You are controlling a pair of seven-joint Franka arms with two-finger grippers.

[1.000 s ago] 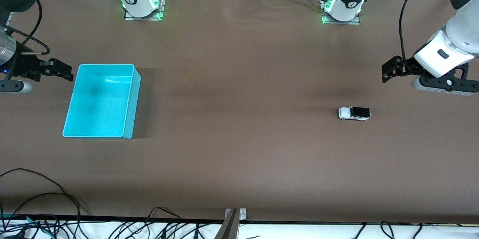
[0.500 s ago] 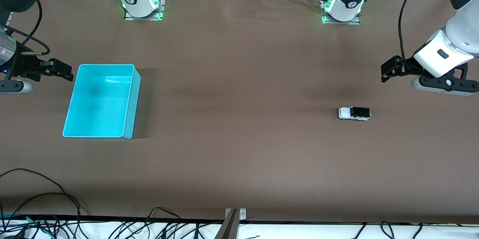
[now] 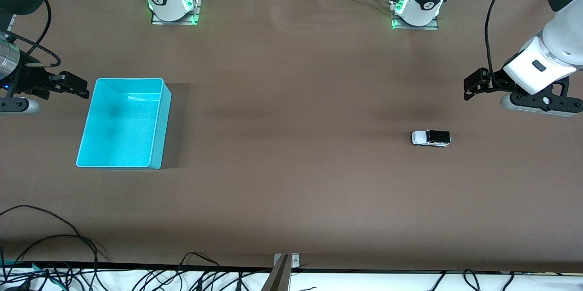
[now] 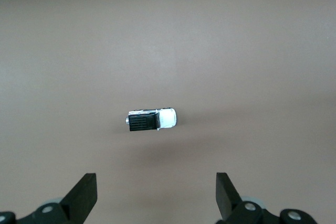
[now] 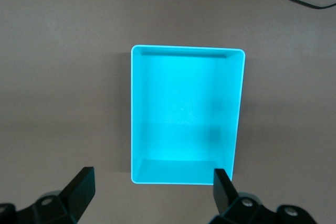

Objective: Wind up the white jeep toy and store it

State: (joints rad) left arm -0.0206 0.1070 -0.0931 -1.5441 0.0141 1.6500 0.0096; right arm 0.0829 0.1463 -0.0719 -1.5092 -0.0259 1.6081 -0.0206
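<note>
**Toy car untouched, nothing started yet**

Toward the left arm's end of the table sits the toy car [image 3: 431, 138]. Left gripper [image 3: 476, 84] hangs spread above the table nearby; right gripper [image 3: 73, 85] waits spread beside the bin [image 3: 156, 150]. Next: drop down, pinch it.

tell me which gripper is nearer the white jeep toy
Left. The left gripper hangs open at the jeep's end of the table, near the white jeep toy; the right gripper waits open beside the cyan bin.

We are in a robot lab. Two robot arms are bolted to a big brown table [image 3: 291, 191], green lights [image 3: 148, 4] glow at their bases, and many black cables [image 3: 54, 236] lie along the table's edge.
</note>
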